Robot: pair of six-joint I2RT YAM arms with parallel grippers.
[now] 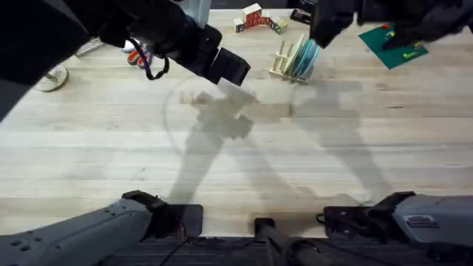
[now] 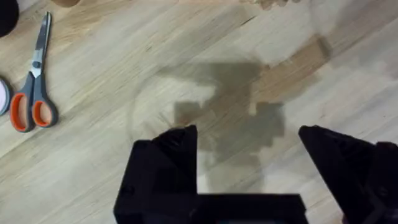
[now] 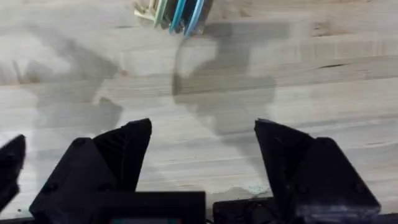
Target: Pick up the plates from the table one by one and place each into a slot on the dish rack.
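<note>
Pale plank grain of the desk spreads bare beneath both arms. Left jaws hang released and hold nothing, over shadowed wood; right jaws are likewise spread wide and hold nothing. Beyond them, near the desk's far edge, the dish rack holds the plates upright in its slots. Orange-handled scissors lie toward the far left corner.

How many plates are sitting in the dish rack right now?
3, as far as shows: a cream plate, a blue plate and a light blue plate stand upright side by side in the dish rack at the table's far side. Another could be hidden between them.
</note>
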